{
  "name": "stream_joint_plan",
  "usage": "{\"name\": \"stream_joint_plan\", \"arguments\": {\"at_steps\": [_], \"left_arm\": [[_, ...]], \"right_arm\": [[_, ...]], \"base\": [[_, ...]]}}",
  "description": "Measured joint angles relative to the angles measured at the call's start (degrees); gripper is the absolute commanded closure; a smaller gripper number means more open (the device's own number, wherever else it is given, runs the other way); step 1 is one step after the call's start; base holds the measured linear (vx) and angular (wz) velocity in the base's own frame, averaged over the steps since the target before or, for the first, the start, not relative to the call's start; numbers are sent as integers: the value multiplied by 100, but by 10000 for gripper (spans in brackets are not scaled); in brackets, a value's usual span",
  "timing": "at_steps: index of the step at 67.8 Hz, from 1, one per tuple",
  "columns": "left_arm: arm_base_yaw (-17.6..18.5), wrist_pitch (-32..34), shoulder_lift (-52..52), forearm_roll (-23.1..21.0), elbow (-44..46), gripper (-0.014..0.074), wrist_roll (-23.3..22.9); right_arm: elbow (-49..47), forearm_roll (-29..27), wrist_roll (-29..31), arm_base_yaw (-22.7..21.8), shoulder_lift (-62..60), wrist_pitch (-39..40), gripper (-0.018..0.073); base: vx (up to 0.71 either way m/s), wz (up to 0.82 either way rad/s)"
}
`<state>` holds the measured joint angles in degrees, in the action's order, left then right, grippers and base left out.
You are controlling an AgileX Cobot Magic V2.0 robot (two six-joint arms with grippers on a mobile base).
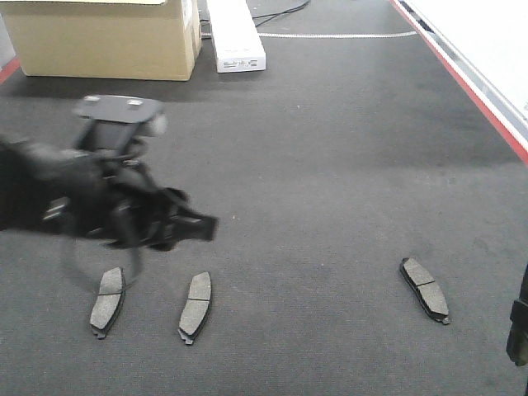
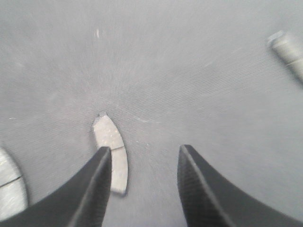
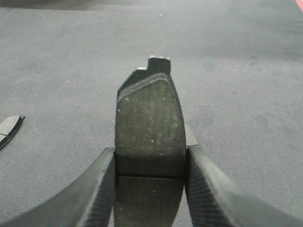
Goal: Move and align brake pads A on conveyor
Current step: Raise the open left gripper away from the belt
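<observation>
Two grippers in play. Right gripper (image 3: pixel 149 163) is clamped on a brake pad (image 3: pixel 149 137), dark fingers (image 3: pixel 97 189) pressing both long edges; pad points away from the wrist camera, centre groove visible between the fingers, a metal tab at its far end, charcoal conveyor (image 3: pixel 246 71) beneath. The held pad is clear of the belt. In the front view only a dark sliver of the right arm (image 1: pixel 518 326) shows at the right edge.

Left gripper (image 2: pixel 144 163) has its jaws apart, nothing between them, above the belt. One pad (image 2: pixel 112 151) lies flat just beside the left finger (image 2: pixel 94 189), partly hidden behind it. Another pad (image 2: pixel 10 187) peeks in at the lower left corner; a blurred third (image 2: pixel 286 49) sits at the upper right.

Front view: left arm (image 1: pixel 99 194) is motion-blurred, above the belt on the left. Three pads lie flat on the belt: left pad (image 1: pixel 107 301) and middle pad (image 1: pixel 195 307) near each other below the arm, right pad (image 1: pixel 425 289) well apart, angled the other way. Red side rail (image 1: pixel 470 87) runs along the right. Cardboard box (image 1: pixel 107 37) and a white box (image 1: pixel 235 35) stand at the far end.
</observation>
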<state>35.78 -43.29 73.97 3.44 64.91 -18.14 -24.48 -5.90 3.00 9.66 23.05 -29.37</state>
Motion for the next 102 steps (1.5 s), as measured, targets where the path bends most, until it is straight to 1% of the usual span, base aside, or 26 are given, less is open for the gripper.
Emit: {"name": "stream_joint_plan", "arguments": {"at_steps": [11,21,30,47,59,67,88,102], "left_arm": [[0,214,-1248,185,-847,272,-22],[0,321,-2350,221,-1660,272,-10],[0,357,-3452,221,-2443,272,128],[0,303,-5560,232,-3221,273,257],[0,239,-6493,232,-3555,273,257],[0,240,-6689,232,-3668,273,257],[0,235,-6716,232,-3674,273,257],[0,235,-6716,232,-3674,273,257]], "right_arm": [[0,0,0,0,0,0,566],[0,0,0,0,0,0,566],[0,0,0,0,0,0,566],[0,0,0,0,0,0,566],[0,0,0,0,0,0,566],[0,0,0,0,0,0,566],[0,0,-5,0,0,24,566],[-30,-169,-95,0,156,54,561]], "base": [[0,0],[0,0],[0,0],[0,0],[0,0],[0,0],[0,0],[0,0]]}}
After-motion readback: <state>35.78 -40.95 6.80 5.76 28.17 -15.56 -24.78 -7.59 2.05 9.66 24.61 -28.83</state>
